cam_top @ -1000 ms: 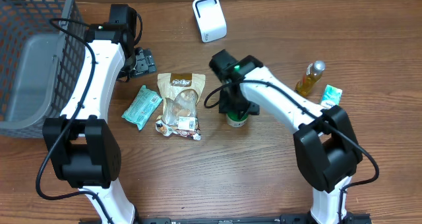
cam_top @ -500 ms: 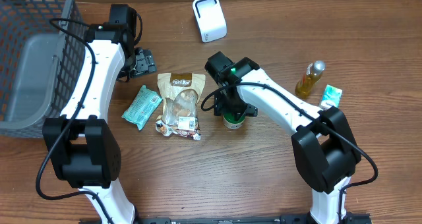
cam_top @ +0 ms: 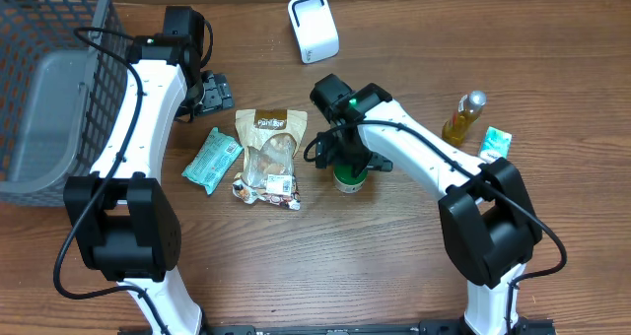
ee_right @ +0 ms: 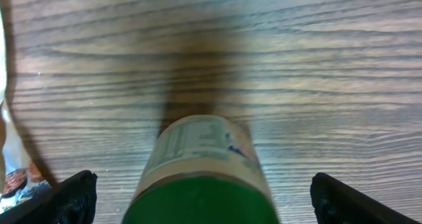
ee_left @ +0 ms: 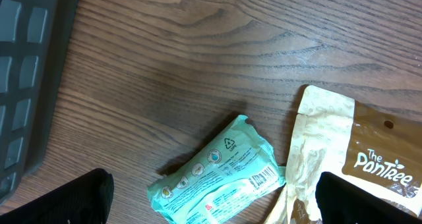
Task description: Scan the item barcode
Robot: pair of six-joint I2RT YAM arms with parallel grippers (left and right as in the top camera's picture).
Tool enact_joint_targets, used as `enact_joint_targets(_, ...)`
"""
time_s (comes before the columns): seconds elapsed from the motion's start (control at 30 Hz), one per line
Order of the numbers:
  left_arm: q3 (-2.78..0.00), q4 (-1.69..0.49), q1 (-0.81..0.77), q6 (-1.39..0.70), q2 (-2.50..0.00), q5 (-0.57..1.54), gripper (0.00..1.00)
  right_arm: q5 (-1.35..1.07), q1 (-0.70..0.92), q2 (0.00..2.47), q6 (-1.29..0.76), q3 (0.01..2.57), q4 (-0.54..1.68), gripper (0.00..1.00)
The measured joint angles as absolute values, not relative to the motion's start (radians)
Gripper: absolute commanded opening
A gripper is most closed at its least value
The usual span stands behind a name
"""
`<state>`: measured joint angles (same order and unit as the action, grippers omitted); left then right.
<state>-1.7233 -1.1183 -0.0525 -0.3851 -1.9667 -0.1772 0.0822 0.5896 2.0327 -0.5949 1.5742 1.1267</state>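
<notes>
A small jar [ee_right: 201, 178] with a green lid and a pale printed label stands upright on the wooden table. My right gripper [ee_right: 204, 201] hangs over it, open, with clear gaps between the jar and both black fingertips [ee_right: 72, 197]. From above, the jar [cam_top: 349, 182] peeks out below the right gripper [cam_top: 345, 166]. The white barcode scanner [cam_top: 313, 28] stands at the back of the table. My left gripper [ee_left: 211, 204] is open over a teal packet [ee_left: 217, 178] and holds nothing; in the overhead view the left gripper [cam_top: 212, 92] sits at the back left.
A brown snack pouch [cam_top: 268, 158] lies beside the teal packet [cam_top: 212, 160], just left of the jar. A yellow bottle [cam_top: 464, 116] and a second teal packet [cam_top: 496, 142] are at the right. A grey basket [cam_top: 49, 89] fills the far left.
The right gripper's jaws have spread wide apart around the jar, which stays standing on the table. The left arm has not moved.
</notes>
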Motion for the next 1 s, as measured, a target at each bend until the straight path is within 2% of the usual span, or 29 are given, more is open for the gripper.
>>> enact_joint_targets(0.37,-1.723,-1.118,-0.052,-0.385,-1.967,-0.177,1.0,-0.048,0.539,2.033,-0.516,1.574,1.127,1.0)
enact_joint_targets(1.0,-1.723,-1.118,-0.052,-0.385,-1.967,-0.177,1.0,-0.018,0.551,2.033,-0.61,1.574,1.113,1.0)
